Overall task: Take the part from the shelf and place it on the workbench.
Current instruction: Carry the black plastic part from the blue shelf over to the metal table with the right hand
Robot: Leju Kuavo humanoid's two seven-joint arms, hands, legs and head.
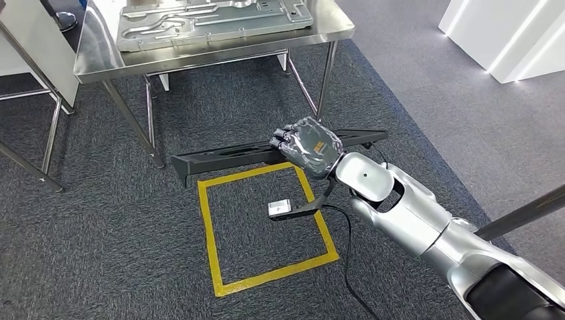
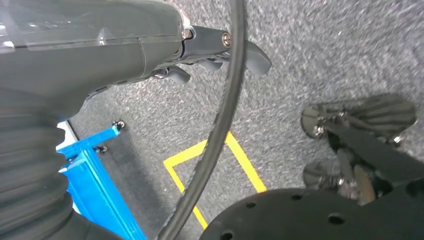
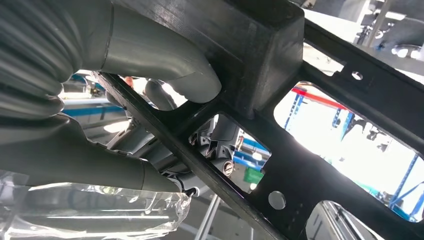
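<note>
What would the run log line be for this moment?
phase: carrying | right robot hand: grips long black plastic frame part | left robot hand: holds nothing | steel workbench: ahead, silver metal plate on it | part not yet placed

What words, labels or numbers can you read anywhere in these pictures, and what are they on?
No text can be read in any view.
Robot hand: small orange marks on its back, too blurred to read.
Small white tag on the floor inside the yellow square: too small to read.
Black part, metal plate and workbench: no lettering shows.
</note>
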